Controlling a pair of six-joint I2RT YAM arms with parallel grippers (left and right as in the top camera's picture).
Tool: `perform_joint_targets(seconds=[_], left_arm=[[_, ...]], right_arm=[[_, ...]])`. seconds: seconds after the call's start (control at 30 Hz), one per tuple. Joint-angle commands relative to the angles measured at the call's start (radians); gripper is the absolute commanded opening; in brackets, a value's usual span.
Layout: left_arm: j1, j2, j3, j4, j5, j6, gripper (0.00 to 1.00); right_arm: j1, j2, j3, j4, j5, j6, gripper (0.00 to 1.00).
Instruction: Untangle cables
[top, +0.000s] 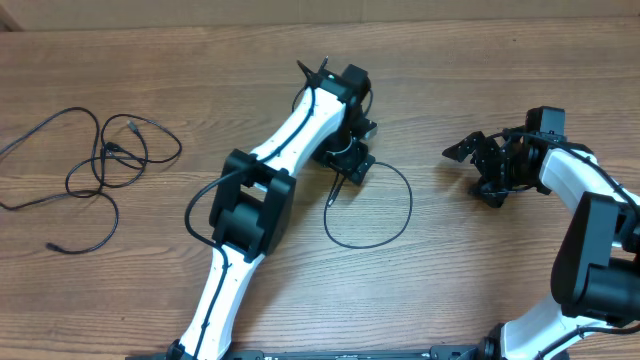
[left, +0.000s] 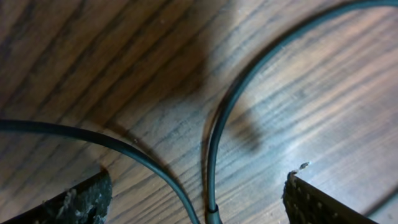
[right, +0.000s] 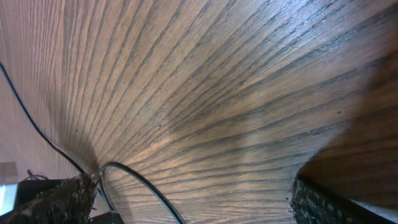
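One black cable (top: 411, 205) lies in a round loop on the wooden table (top: 480, 280), right of centre. My left gripper (top: 350, 165) is down at the loop's top left. In the left wrist view the gripper (left: 196, 202) is open, with two strands of that cable (left: 210, 162) running between its fingers (left: 74, 202) and touching neither; a thicker plug end shows at the bottom edge. A tangle of more cables (top: 105, 150) lies at the far left. My right gripper (top: 470, 170) hangs open to the right of the loop, holding nothing; its wrist view shows the cable (right: 146, 183) curving by the left finger.
The left arm (top: 250, 210) stretches diagonally from the front edge across the middle of the table. The right arm (top: 590, 240) curls in from the right edge. Bare wood (right: 249, 93) fills the right wrist view.
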Motion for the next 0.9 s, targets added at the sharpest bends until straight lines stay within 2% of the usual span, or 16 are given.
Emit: perform_joint_targets(seconds=[0.0, 0.27, 0.37, 0.63, 0.73, 0.77, 0.8, 0.87], left_arm=[[-0.035, 0.096, -0.062, -0.008, -0.073, -0.088, 0.83], [-0.072, 0.096, -0.062, 0.016, -0.272, -0.184, 0.81], [-0.073, 0.096, -0.061, 0.043, -0.279, -0.188, 0.66], [-0.073, 0.096, -0.062, 0.066, -0.28, -0.192, 0.56], [-0.073, 0.096, -0.062, 0.06, -0.279, -0.192, 0.59], [-0.073, 0.096, -0.062, 0.058, -0.278, -0.192, 0.7], [-0.073, 0.096, -0.062, 0.054, -0.277, -0.192, 0.77], [-0.073, 0.096, -0.062, 0.05, -0.277, -0.192, 0.75]], right_arm=[[-0.012, 0.029, -0.013, 0.0, 0.097, -0.014, 1.0], [-0.012, 0.029, -0.013, 0.0, 0.097, -0.014, 1.0], [-0.012, 0.029, -0.013, 0.0, 0.097, -0.014, 1.0], [-0.012, 0.029, -0.013, 0.0, 0.097, -0.014, 1.0], [-0.012, 0.029, -0.013, 0.0, 0.097, -0.014, 1.0], [-0.012, 0.029, -0.013, 0.0, 0.097, -0.014, 1.0], [-0.012, 0.029, -0.013, 0.0, 0.097, -0.014, 1.0], [-0.012, 0.029, -0.013, 0.0, 0.097, -0.014, 1.0]])
